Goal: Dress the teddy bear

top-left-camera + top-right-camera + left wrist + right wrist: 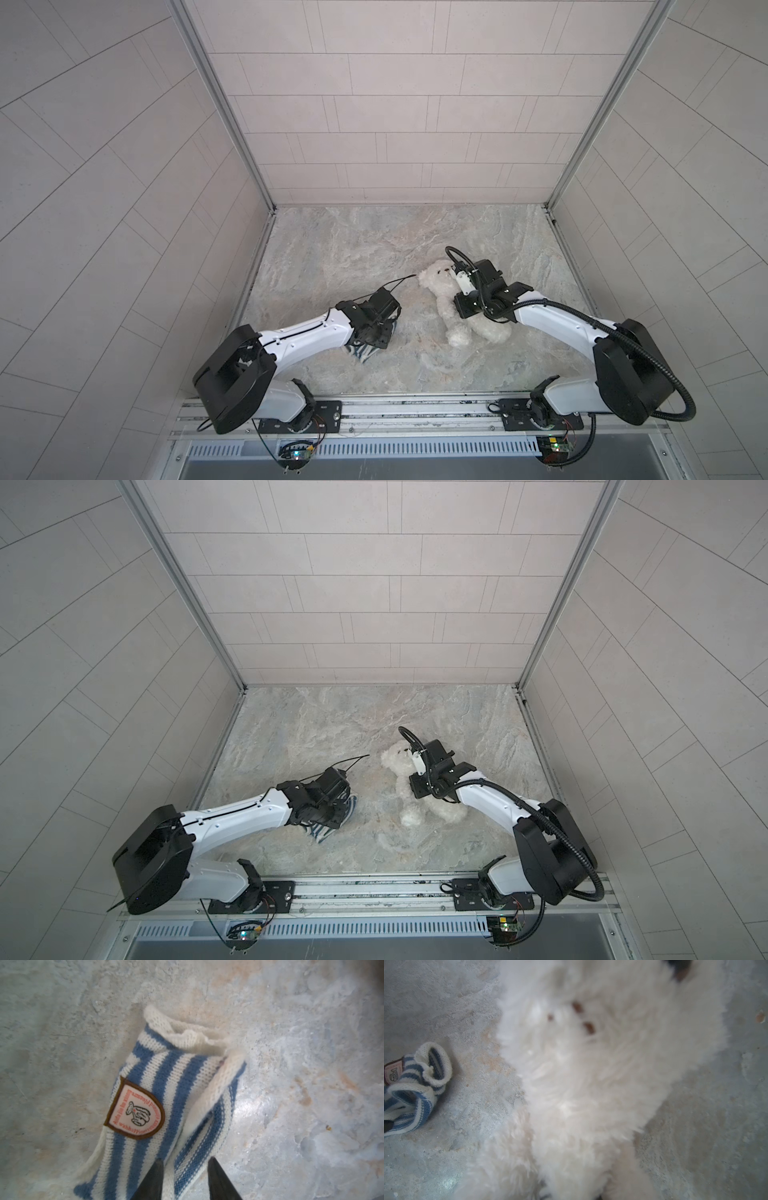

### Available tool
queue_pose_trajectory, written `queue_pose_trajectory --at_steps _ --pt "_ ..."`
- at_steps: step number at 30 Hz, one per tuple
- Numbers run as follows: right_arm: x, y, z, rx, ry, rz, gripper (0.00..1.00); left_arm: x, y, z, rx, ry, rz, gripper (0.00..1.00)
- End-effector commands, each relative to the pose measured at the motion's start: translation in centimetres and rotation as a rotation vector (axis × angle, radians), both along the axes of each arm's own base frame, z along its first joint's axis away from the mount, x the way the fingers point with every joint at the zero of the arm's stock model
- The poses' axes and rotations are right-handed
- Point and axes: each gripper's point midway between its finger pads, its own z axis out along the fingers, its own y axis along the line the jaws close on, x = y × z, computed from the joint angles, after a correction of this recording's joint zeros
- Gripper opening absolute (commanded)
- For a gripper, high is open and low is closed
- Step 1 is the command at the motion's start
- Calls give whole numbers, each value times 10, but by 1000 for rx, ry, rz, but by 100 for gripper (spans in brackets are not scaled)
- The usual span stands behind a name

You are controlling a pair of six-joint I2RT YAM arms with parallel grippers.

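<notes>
From my console I count one teddy bear [442,303], lying right under the right jaws. I also count one striped shirt [170,1088] at the left jaws, with a fold of it between their two dark fingertips [154,1180], and the shirt carries one badge [135,1110], out ahead of those tips. I count two arms, the left arm [307,332] and the right arm [552,316], each with one pair of jaws, over one tabletop [353,249].
</notes>
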Motion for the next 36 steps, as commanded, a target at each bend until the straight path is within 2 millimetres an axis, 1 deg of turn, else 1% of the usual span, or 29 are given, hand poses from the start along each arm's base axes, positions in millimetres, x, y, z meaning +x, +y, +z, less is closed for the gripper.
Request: queue_pose_trajectory --at_steps 1,7,11,14,19,25,29,32,36 --pt "0 5 12 26 -34 32 0 13 -4 8 7 -53 4 37" --pt "-3 6 16 41 -40 42 0 21 -9 1 33 -47 1 35" --pt "-5 6 13 45 -35 43 0 26 -11 -1 51 -52 -5 32" --pt "-6 6 11 46 -27 43 0 28 -9 -3 71 -56 -3 27" --pt "-7 2 14 36 -41 34 0 31 -7 -7 89 -53 -4 15" --pt "-9 3 17 48 -44 36 0 41 0 0 64 -63 27 6" --pt "-14 6 21 72 -63 63 0 52 5 6 42 -70 47 5" --pt "-17 9 28 103 -103 87 0 65 5 12 19 -75 60 4" --pt "-21 19 43 121 -202 165 0 85 3 24 6 -89 57 1"
